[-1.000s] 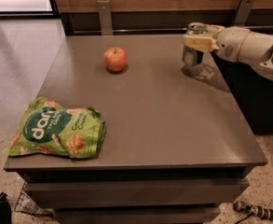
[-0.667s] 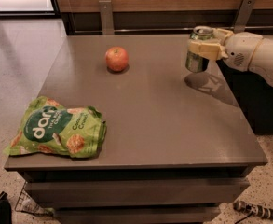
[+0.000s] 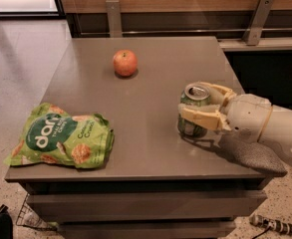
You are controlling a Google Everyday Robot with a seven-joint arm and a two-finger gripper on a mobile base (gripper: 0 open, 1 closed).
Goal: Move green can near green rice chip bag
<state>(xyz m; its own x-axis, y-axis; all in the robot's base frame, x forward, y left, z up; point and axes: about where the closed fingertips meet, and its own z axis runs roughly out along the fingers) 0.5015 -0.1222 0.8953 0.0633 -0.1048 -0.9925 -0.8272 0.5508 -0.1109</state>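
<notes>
My end effector (image 3: 189, 102), centre right, grips the green can (image 3: 191, 128); I'd carry it upright, slowly, to the green rice chip bag (image 3: 61, 141).

Green can (image 3: 191, 127): dark green, silver pull-tab top, upright, clasped between the fingers of the gripper (image 3: 186, 103). Green rice chip bag (image 3: 61, 141): bright green, crinkled, lying flat, well left of the gripper, apart from the can.

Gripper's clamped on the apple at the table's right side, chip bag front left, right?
No: the camera view shows the gripper clamped on the green can, not the apple, at the table's right side; the green rice chip bag is front left.
</notes>
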